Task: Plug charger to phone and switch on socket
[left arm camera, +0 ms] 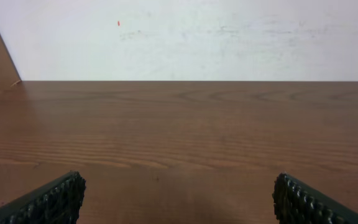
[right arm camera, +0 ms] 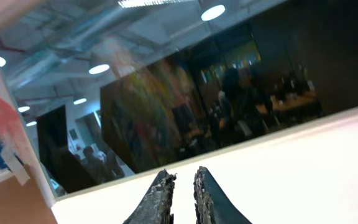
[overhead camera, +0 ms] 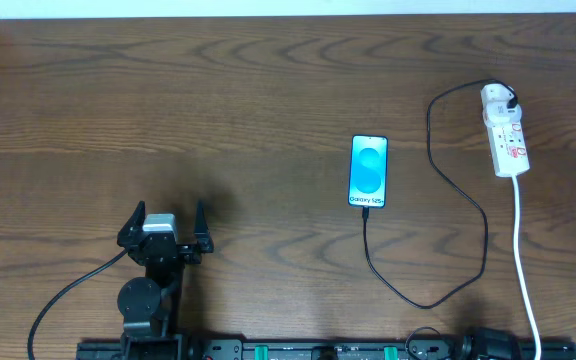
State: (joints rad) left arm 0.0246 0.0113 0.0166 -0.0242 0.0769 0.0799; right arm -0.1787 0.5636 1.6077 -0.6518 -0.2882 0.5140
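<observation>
With the charger [overhead camera: 367, 235] apparently joined to the phone [overhead camera: 369, 171] mid-way across the surface [overhead camera: 218, 100] and plugged into the socket [overhead camera: 505, 135] far right, only switching on seems left, while the left gripper [overhead camera: 167, 218] gapes empty and the right gripper [right arm camera: 184, 186] is clenched on nothing.

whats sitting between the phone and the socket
Only the charger, its black cable looping down over bare table between the phone and the socket; the overhead view shows it.
</observation>
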